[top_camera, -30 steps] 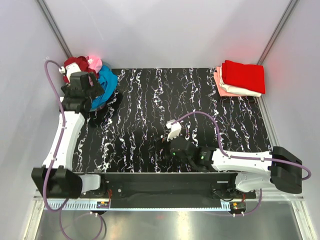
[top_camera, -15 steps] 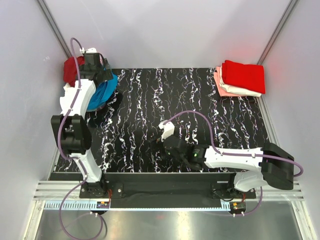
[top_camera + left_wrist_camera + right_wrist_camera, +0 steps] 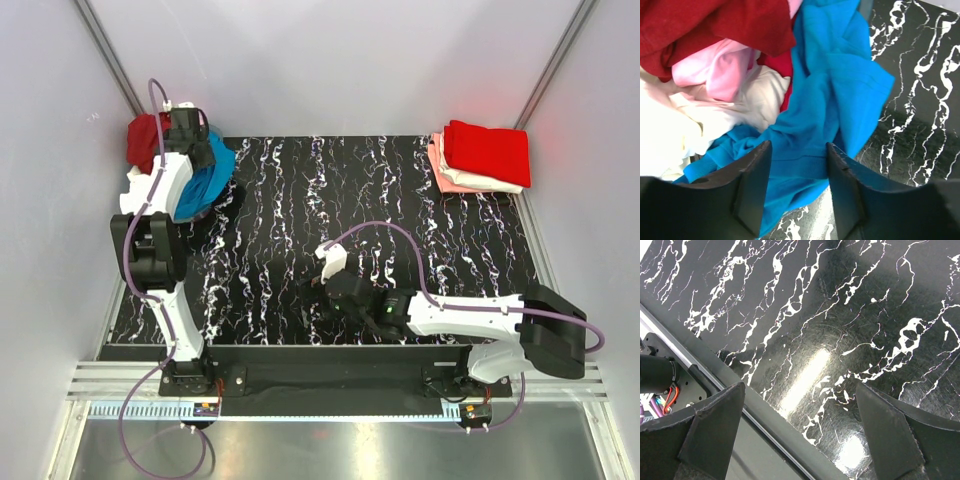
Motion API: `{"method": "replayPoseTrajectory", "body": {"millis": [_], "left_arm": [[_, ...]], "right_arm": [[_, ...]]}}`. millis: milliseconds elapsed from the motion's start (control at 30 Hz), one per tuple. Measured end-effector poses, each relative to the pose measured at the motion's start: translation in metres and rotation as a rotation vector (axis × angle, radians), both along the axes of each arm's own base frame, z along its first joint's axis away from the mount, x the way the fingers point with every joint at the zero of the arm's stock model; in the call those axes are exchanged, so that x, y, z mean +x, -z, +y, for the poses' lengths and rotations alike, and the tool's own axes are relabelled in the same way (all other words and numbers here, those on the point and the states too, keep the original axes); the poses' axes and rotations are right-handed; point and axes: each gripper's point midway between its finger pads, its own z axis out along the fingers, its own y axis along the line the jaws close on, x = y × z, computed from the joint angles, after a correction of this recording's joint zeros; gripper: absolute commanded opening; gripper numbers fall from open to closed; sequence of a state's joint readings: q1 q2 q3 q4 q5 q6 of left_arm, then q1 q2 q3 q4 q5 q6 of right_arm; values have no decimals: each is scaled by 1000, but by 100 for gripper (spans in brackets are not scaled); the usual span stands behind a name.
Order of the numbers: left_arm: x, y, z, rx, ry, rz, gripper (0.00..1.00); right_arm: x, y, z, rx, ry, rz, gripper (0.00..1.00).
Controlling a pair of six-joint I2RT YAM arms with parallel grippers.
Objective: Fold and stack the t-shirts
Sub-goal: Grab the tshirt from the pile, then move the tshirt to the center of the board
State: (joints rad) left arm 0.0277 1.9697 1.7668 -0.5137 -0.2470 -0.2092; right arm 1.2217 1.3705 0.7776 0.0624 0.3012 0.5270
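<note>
A loose pile of t-shirts lies in the far left corner of the table: a bright blue one [image 3: 207,177] [image 3: 840,90] toward the table's middle, a red one [image 3: 143,140] [image 3: 715,25], a pink one [image 3: 725,70] and a white one [image 3: 680,120] behind it. My left gripper [image 3: 187,128] [image 3: 797,190] hangs over this pile. Its fingers [image 3: 747,195] stand apart on either side of a ribbed edge of the blue t-shirt. My right gripper [image 3: 314,287] [image 3: 800,435] is wide open and holds nothing, low over the black marbled table [image 3: 400,200] near its front edge.
A folded stack sits at the far right corner, a red shirt [image 3: 488,150] on top of pink and cream ones [image 3: 452,181]. The table's front rail [image 3: 765,430] runs under my right gripper. Grey walls enclose the table on three sides.
My left arm has stretched out toward the far left pile, and its jaws have narrowed around the blue cloth. The right gripper has slid slightly left and stays wide open.
</note>
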Motion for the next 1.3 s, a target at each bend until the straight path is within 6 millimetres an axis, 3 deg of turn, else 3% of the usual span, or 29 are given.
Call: {"method": "replayPoseTrajectory", "body": {"millis": [167,200,233,433,533,600,633,700,767,833,867,933,967,1000,1067,1100,1167,1233,1300], "left_arm": [[0,0,3,1,-2,-1,20],[0,0,3,0,3,-1,5],[0,0,2,-2,5,-2,0],[1,-4,-1,-7,23,-9,0],[-6,-24,-7,-32,31,-27,0],[-8,-57,-13,-52,43,-65,0],[-8,-83,-19,-63,57,-109,0],[-14,-150,-43,-93,127,-235,0],[-37,-226,-82,-125,242,-387,0],[-81,-298,-126,-159,382,-544,0],[-119,-337,-152,-190,481,-634,4],[-184,-385,-173,-233,613,-770,10],[-217,-398,-169,-241,636,-823,21],[-245,-402,-160,-242,634,-860,51],[-288,-396,-143,-247,612,-920,90],[-304,-385,-140,-257,610,-924,94],[-312,-347,-139,-285,603,-880,99],[-298,-279,-141,-321,561,-730,99],[-282,-184,-146,-362,508,-485,99]], "right_arm": [[1,2,1,-7,0,3,100],[1,3,2,-8,0,3,100],[1,2,3,-8,-1,3,100],[0,2,4,-10,-5,6,100],[1,2,4,-10,-5,6,100],[1,2,4,-10,-4,5,99],[1,2,4,-10,-2,4,100],[2,0,2,-6,6,-2,100],[3,-4,-5,10,26,-17,100],[5,-11,-22,38,69,-39,100],[5,-15,-30,55,90,-50,99],[9,-30,-51,112,163,-79,99],[11,-38,-63,140,206,-91,99],[14,-47,-75,169,250,-104,98],[16,-69,-101,228,330,-123,89],[16,-75,-106,246,345,-127,89],[13,-98,-130,319,387,-138,93],[7,-118,-154,397,411,-144,96],[-2,-134,-179,472,424,-145,98]]}}
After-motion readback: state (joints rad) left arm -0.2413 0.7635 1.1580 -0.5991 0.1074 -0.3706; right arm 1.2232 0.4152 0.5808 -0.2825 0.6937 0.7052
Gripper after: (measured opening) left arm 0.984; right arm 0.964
